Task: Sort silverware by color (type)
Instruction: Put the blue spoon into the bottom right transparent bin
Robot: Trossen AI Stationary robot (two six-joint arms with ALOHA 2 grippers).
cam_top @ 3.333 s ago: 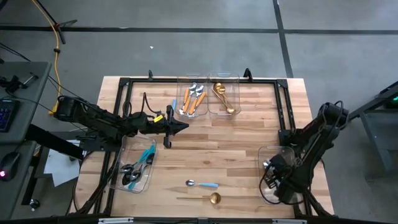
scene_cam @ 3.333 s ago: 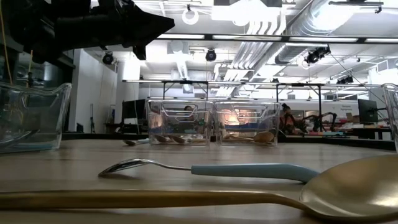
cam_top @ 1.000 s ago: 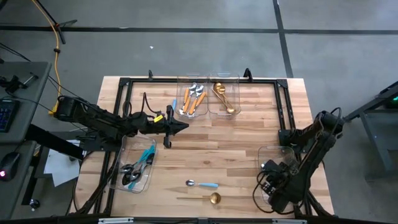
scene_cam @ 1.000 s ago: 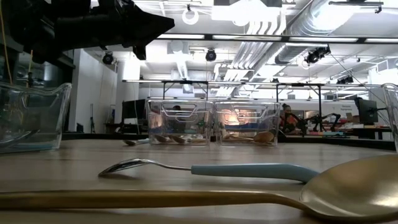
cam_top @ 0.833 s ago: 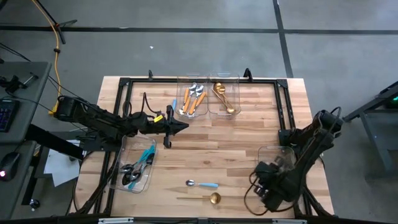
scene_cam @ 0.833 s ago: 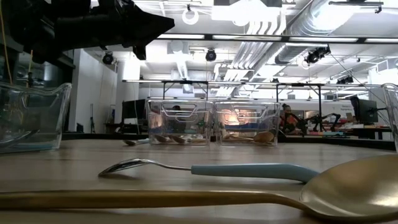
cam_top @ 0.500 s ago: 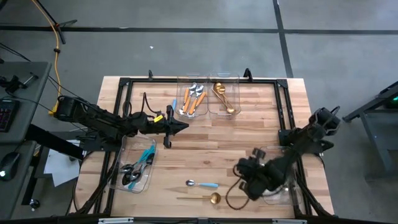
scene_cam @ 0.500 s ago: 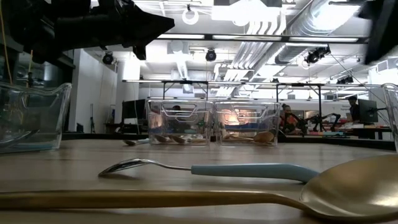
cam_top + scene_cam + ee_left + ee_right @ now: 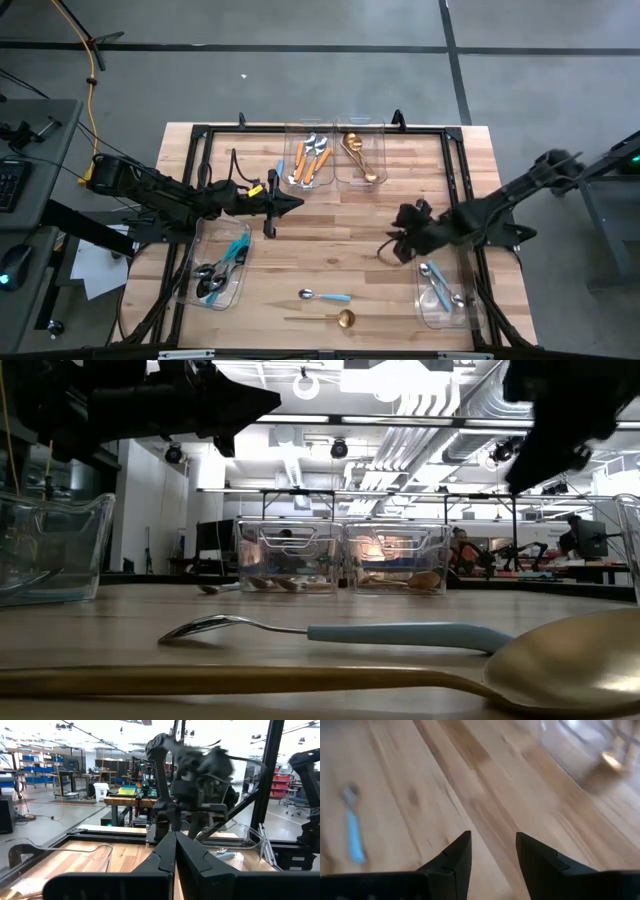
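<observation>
Silverware mostly binned; light-blue-handled spoon [image 9: 325, 296], gold spoon [image 9: 337, 319] and another blue-handled piece remain on tabletop [image 9: 330, 230]. Your right claw [image 9: 392, 247] is spread, empty, between picks: bring it back to its parked pose and shut it next. Left claw [image 9: 297, 204] pressed together, parked.

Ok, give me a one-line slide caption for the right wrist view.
Right gripper, fingers apart and empty, above bare wooden table, with a blue-handled spoon lying off to one side.

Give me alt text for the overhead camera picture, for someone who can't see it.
Seen from above, the right pincer hangs open and empty over the wooden table, while the left pincer waits shut near the middle. A light-blue-handled spoon and a gold spoon lie loose at the near edge; another blue-handled piece lies just left of the back bins, and four clear bins hold the other silverware.
</observation>
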